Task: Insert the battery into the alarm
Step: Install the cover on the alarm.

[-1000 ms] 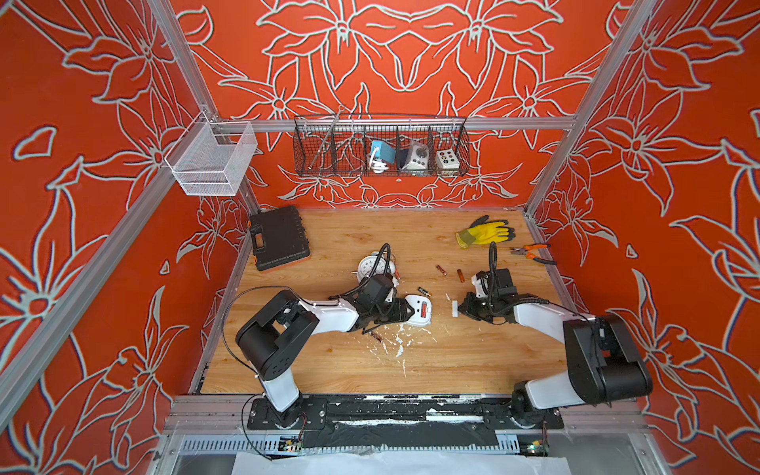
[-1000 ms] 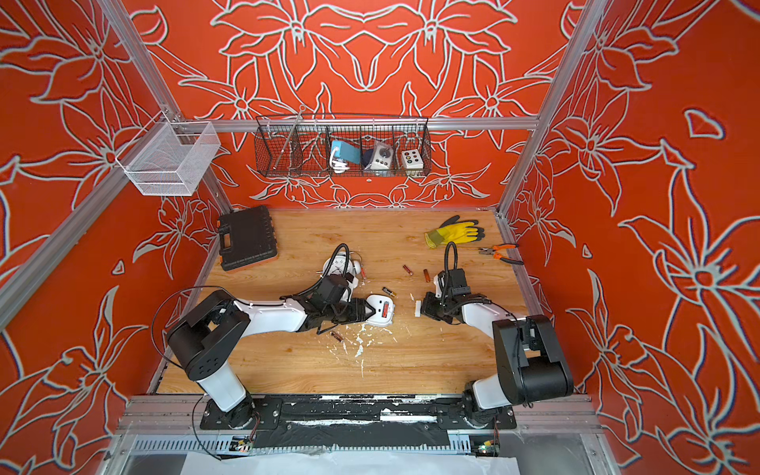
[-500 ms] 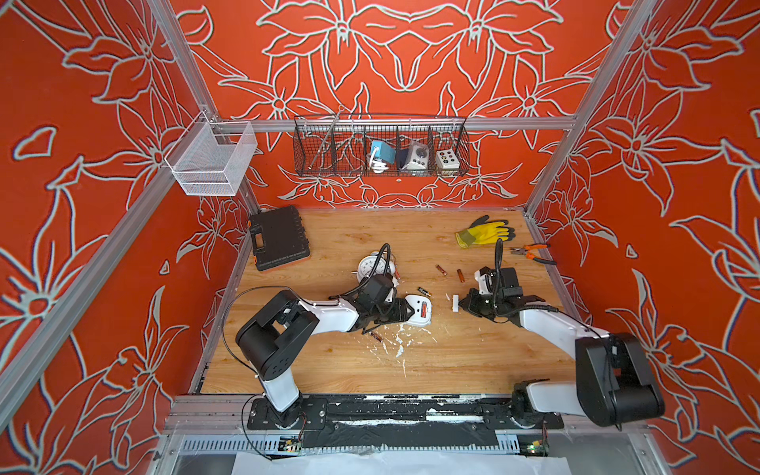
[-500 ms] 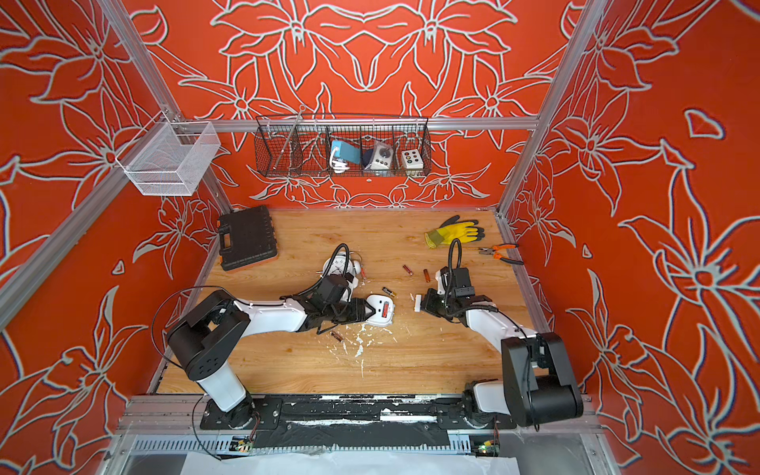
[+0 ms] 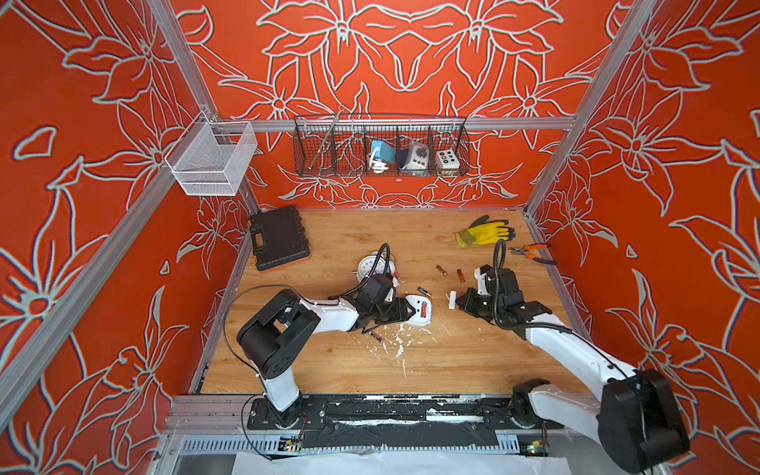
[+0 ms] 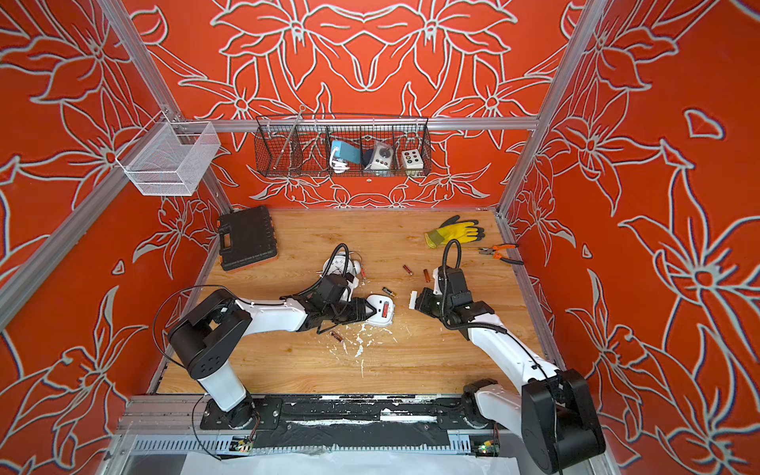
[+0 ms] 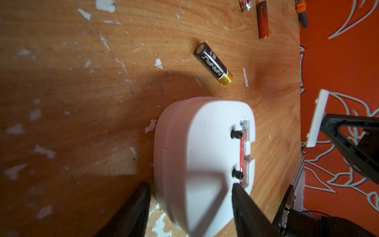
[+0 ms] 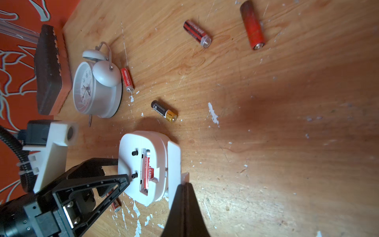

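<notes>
Red battery [image 8: 146, 172] looks seated in rounded white plastic alarm [image 7: 201, 133], clamped by left gripper [image 7: 190, 186]. Right gripper [image 8: 183, 186] pinches flat white cover [image 8: 174, 160]; next: align, snap on.

Both top views are bright, evenly lit from above and sharp around the white alarm [image 5: 419, 312], with faint colour fringing on the wall pattern [image 5: 699, 205] far from it. The left wrist view is dimmer and warmer: the alarm's near end blurs and a broad soft shadow covers the wooden table [image 7: 61, 102] beside it, though the grain beyond it is crisp. In the right wrist view the alarm is sharp, while the battery cover [image 8: 174, 160] and right gripper [image 8: 184, 188] in front of it are soft.
</notes>
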You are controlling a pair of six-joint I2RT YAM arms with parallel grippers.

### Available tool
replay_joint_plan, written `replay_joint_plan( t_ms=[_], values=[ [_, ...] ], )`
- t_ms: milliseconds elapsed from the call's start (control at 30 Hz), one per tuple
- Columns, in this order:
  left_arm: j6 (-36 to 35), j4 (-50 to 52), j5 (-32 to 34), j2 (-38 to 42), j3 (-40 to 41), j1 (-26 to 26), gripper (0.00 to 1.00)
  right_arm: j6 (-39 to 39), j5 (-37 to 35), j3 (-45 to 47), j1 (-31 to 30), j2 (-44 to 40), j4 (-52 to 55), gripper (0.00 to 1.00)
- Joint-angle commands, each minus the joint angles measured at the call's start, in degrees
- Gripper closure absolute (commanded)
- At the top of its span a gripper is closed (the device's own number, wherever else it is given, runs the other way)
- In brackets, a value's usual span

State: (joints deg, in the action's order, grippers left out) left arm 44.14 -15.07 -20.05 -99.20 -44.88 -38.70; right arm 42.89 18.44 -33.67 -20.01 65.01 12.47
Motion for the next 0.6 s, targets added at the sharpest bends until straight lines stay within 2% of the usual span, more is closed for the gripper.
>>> replay_joint_plan(
  t_ms=[0, 267, 567],
  values=[
    [1.2, -0.7, -1.4, -1.6, 0.5, -0.6, 0.38, 3.9, -4.4, -1.2, -2.9, 1.1, 1.1, 1.00],
    [1.9, -1.5, -1.6, -2.1, 0.8, -1.0, 0.40, 6.8, -4.5, -3.4, -7.9, 5.9, -0.4, 1.00],
    [1.2, -0.8, -1.1, -2.2, 0.5, -1.0, 0.40, 4.8, -0.5, -7.9, -9.1, 12.3, -0.7, 1.00]
  ],
)
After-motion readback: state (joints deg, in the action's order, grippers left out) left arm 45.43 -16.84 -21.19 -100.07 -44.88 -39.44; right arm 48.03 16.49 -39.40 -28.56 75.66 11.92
